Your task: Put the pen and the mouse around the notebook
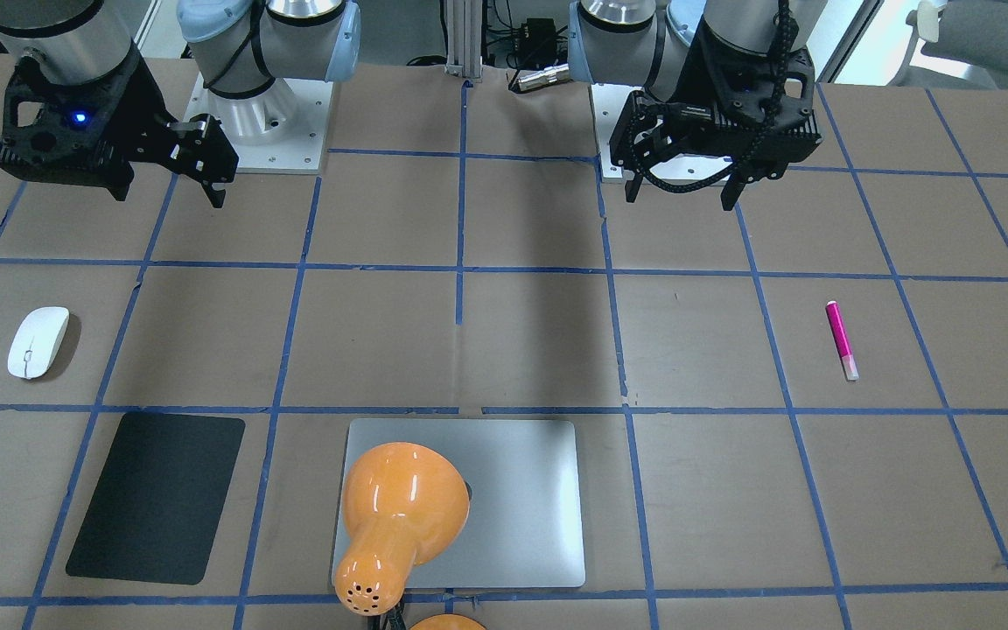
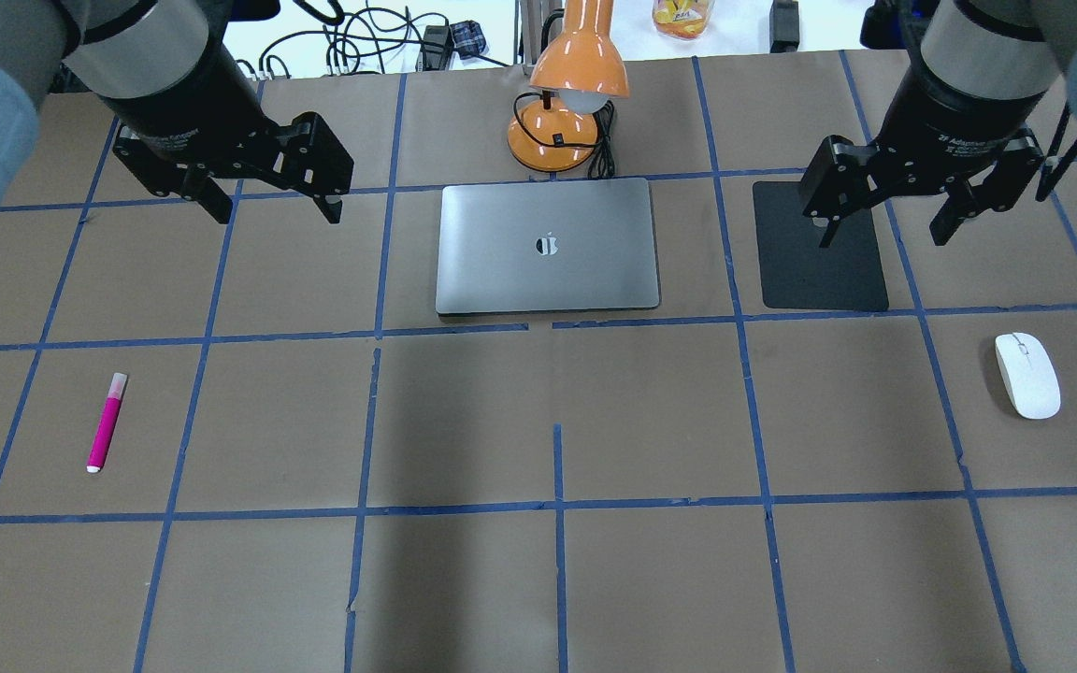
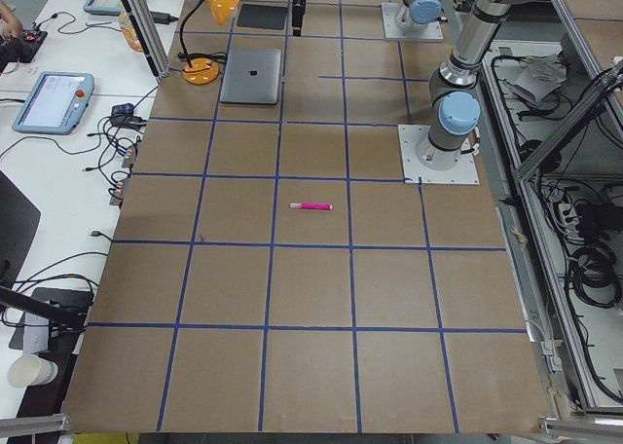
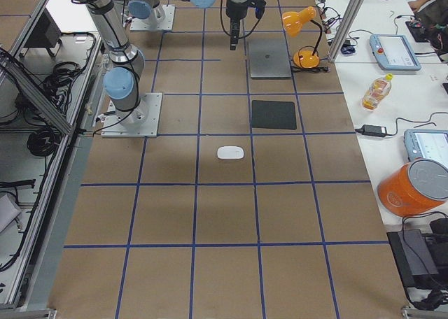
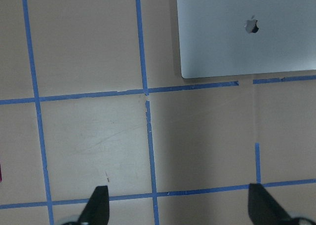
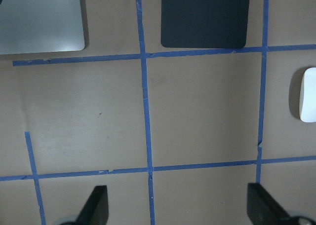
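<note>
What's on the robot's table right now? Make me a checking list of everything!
Surface: brown table with a blue tape grid.
Job's things: pen lies on the left arm's side, mouse on the right arm's side, both well apart from the closed notebook.
Clutter: black mat beside the notebook; orange lamp at the notebook's far edge.
Grippers: left gripper and right gripper both open, empty, above the table.
Cables: lamp cord bunched by the lamp's base.
Surroundings: side bench with a bottle and an orange tub.

Flat pen, mouse; both well apart from notebook
</note>
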Motion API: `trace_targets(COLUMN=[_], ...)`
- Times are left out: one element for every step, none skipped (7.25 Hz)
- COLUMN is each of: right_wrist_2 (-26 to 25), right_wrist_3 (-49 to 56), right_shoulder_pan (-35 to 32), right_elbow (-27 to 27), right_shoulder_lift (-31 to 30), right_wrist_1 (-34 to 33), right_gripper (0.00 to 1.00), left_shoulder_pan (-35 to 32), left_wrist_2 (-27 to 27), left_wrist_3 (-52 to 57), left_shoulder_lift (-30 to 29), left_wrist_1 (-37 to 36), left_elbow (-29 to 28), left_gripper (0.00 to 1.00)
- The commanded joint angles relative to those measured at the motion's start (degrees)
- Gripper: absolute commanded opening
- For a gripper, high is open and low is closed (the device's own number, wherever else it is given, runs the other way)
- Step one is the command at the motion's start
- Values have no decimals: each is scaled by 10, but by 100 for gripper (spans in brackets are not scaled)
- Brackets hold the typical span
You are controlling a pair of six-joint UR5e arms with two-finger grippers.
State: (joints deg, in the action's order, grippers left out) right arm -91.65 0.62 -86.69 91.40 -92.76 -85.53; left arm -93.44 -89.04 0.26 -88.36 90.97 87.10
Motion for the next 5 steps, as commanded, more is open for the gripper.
trace_targets(right_wrist_2=[2, 2, 2, 1, -1], right_wrist_3=[0, 2, 2, 3, 5], right_shoulder_pan=[0, 5, 15, 43, 88], right_elbow=[0, -1, -1, 0, 7], right_shoulder_lift=[0, 1, 3, 4, 6], right_wrist_1=[0, -2, -3, -2, -4], right_gripper=[100, 100, 100, 100, 100], left_shoulder_pan=[0, -1, 0, 2, 4], left_wrist_2=[0, -2, -3, -3, -4], left_wrist_3=[0, 0, 0, 0, 0], left_shoulder_lift=[1, 3, 2, 1, 1], left_wrist_1=[0, 1, 0, 1, 4], left_elbow=[0, -1, -1, -1, 0], left_gripper=[100, 100, 100, 100, 100])
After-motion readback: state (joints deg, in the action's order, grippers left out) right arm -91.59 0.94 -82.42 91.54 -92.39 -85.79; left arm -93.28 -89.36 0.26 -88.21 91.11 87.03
